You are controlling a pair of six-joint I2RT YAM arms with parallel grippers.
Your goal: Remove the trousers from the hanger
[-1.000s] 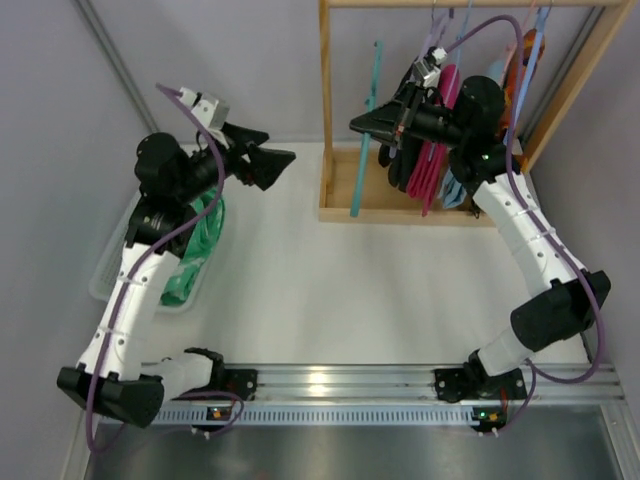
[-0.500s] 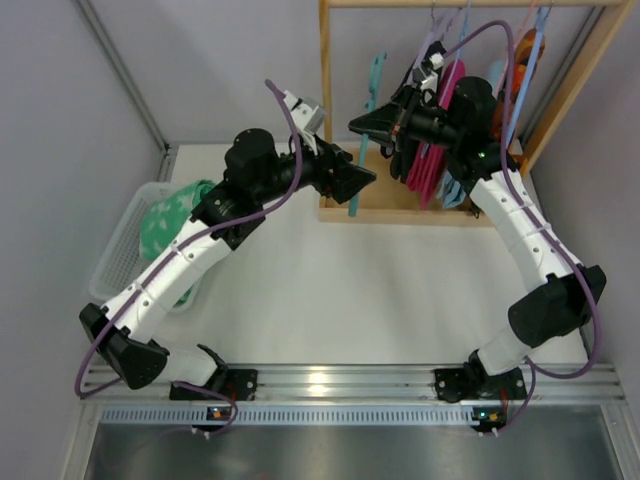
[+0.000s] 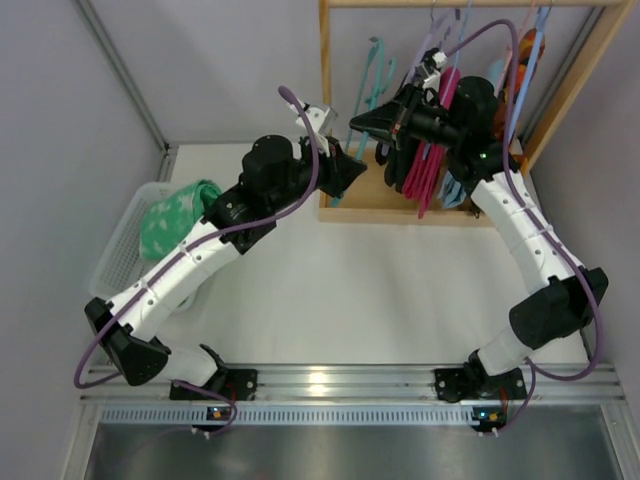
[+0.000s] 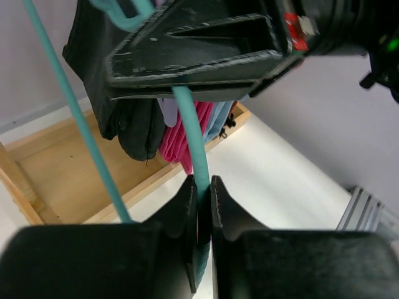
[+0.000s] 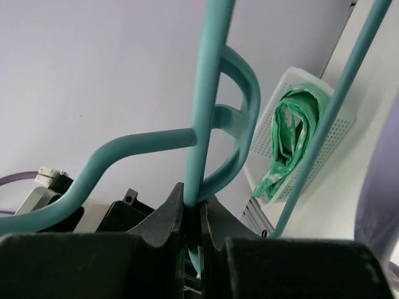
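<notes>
1. Left jaws: pinched shut on the teal hanger (image 4: 190, 131), low on its bar.
2. Right jaws: clamped on the same hanger, just above the left pair.
3. Close behind both: black trousers (image 4: 128, 106), magenta trousers (image 4: 181, 140) and light blue trousers (image 4: 218, 118), hanging inside the wooden rack (image 3: 325, 100).
4. Well off to the left: mint-green trousers (image 3: 170, 215), bundled in a white basket (image 3: 110, 265) on the counter (image 3: 380, 280).

White table (image 3: 330, 280) carries a white basket (image 3: 112, 262) and wooden rack (image 3: 325, 80).
</notes>
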